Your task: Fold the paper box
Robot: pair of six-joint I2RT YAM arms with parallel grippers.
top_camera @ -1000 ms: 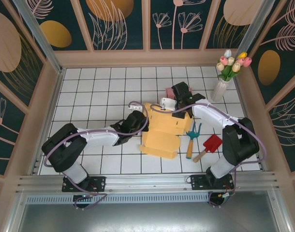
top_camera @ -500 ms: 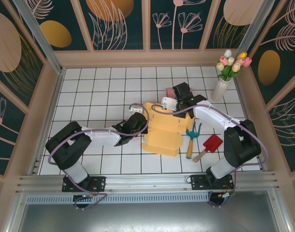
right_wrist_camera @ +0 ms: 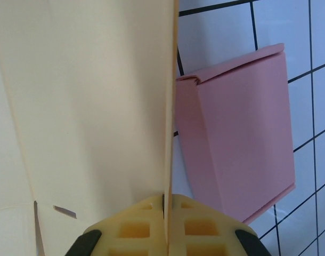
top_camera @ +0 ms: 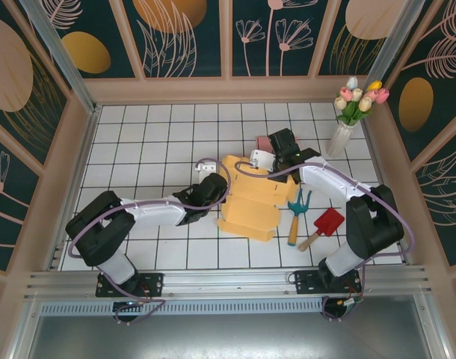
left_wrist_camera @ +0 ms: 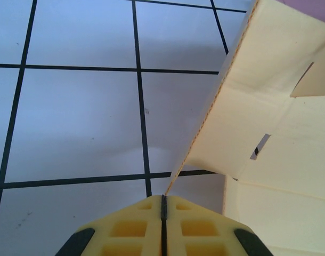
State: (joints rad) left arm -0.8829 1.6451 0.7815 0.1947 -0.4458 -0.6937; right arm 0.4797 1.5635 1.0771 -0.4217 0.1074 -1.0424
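The yellow paper box (top_camera: pixel 250 202) lies partly folded in the middle of the tiled table. My left gripper (top_camera: pixel 211 185) is at its left side. In the left wrist view the left gripper (left_wrist_camera: pixel 163 197) is shut, and the corner of a raised flap of the paper box (left_wrist_camera: pixel 269 106) runs down into its fingertips. My right gripper (top_camera: pixel 262 161) is at the box's far edge. In the right wrist view the right gripper (right_wrist_camera: pixel 165 198) is shut on the edge of an upright panel of the box (right_wrist_camera: pixel 88 106).
A pink box (right_wrist_camera: pixel 242 133) lies on the tiles just beyond the right gripper, seen from above as the pink box (top_camera: pixel 262 141). A garden fork (top_camera: pixel 297 213) and a red trowel (top_camera: pixel 325 224) lie right of the yellow box. A vase of tulips (top_camera: pixel 347 120) stands at the back right.
The left arm has shifted and drawn the box's left flap a little toward the left. The box's near part has turned slightly. The right gripper has kept its hold and place.
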